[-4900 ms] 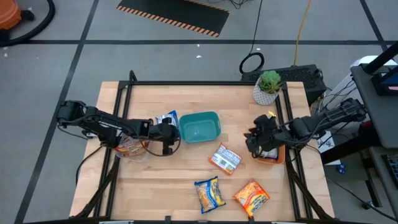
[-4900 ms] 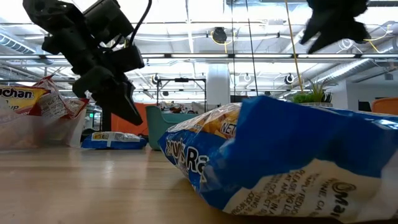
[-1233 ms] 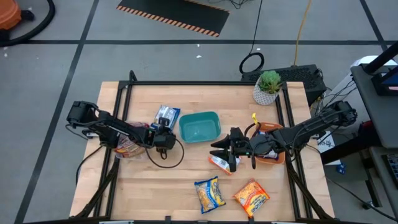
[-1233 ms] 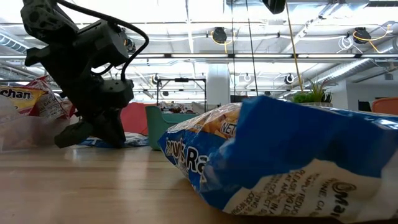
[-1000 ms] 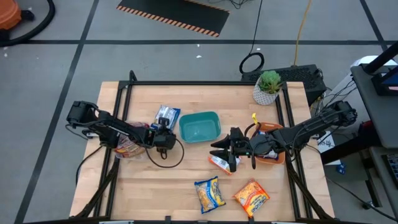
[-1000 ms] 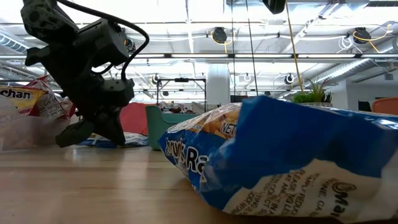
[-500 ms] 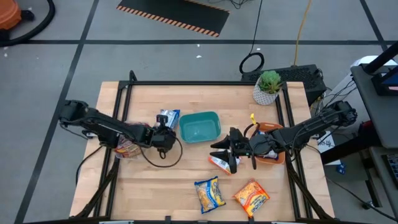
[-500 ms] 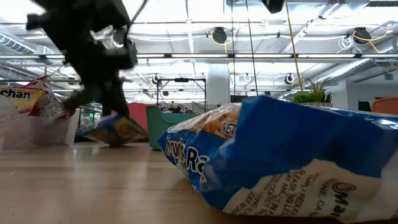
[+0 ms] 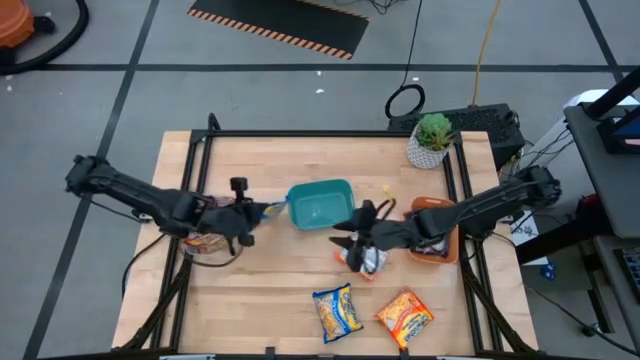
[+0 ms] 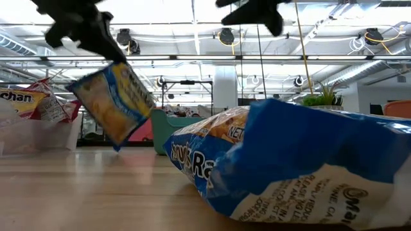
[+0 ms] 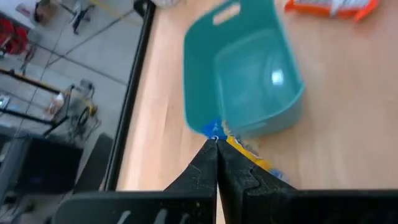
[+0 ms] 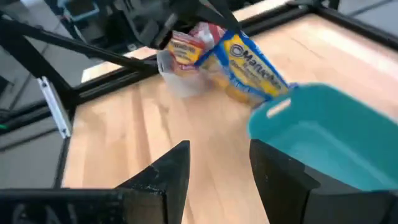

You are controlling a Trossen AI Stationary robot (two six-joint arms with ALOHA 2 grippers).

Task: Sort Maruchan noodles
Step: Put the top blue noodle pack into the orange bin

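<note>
My left gripper (image 9: 250, 211) is shut on a blue-and-yellow noodle packet (image 10: 115, 102), raised above the table between the clear container (image 9: 205, 240) and the teal bin (image 9: 322, 203). My right gripper (image 12: 221, 171) is open and hovers just near of the bin, beside a white-and-silver packet (image 9: 369, 259) that lies on the table. Another blue-and-yellow packet (image 9: 337, 310) and an orange packet (image 9: 405, 317) lie flat near the table's near edge. The clear container holds red packets. My left gripper pinches the blue-and-yellow packet by its upper edge (image 11: 214, 129) between the two shut fingers. The packet is lifted clear of the table and hangs tilted below the fingers (image 10: 96, 32).
An orange tray (image 9: 436, 242) sits by the right rail, under the right arm. A potted plant (image 9: 432, 140) stands at the far right corner. Bare wood shows along the far side and at the near left.
My left gripper has shut on the blue-and-yellow packet that lay left of the teal bin and lifted it clear; the packet now hangs tilted. My right gripper has shifted well toward the bin.
</note>
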